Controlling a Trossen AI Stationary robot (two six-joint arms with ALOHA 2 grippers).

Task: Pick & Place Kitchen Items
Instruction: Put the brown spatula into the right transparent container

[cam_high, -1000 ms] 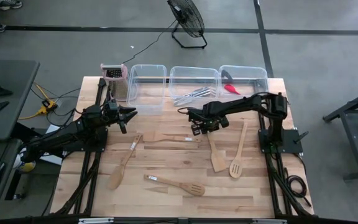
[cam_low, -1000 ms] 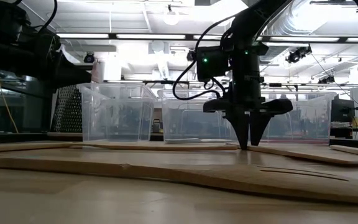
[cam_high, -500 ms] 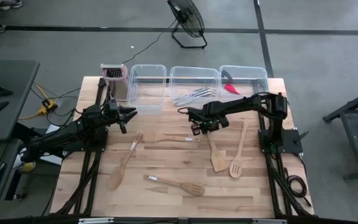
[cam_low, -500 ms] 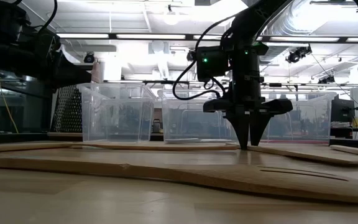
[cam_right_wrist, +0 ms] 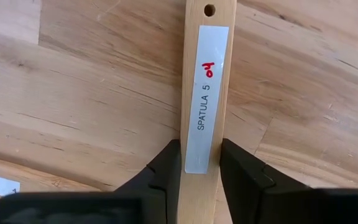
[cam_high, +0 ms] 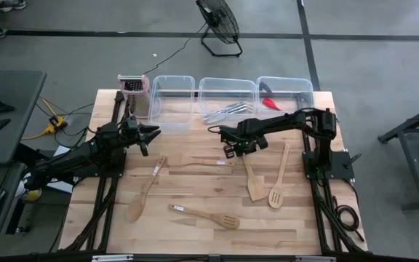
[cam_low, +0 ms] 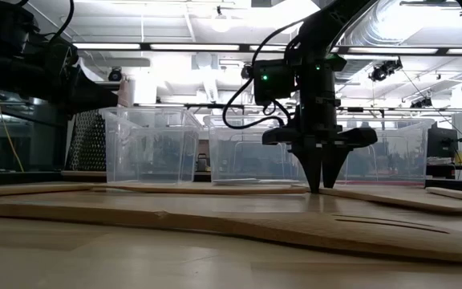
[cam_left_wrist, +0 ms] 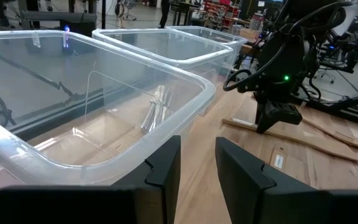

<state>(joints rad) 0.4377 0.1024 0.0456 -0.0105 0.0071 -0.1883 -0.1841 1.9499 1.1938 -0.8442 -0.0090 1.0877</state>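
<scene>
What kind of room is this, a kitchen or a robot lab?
Probably a robot lab or workshop, not a kitchen: bare concrete floor, a floor fan, ceiling ducts and strip lights, and wooden utensils laid on a plain workbench.

Utensils (cam_high: 204, 216) before tubs (cam_high: 227, 96) (on table (cam_high: 195, 189))

A grey concrete floor (cam_high: 384, 65) crossed by dark lines surrounds the light wooden table (cam_high: 195, 229). A black floor fan (cam_high: 219, 22) stands beyond it, a dark desk (cam_high: 6, 109) to one side. Long ceiling lights (cam_low: 191, 46) and white ducts (cam_low: 411, 20) run overhead.
</scene>
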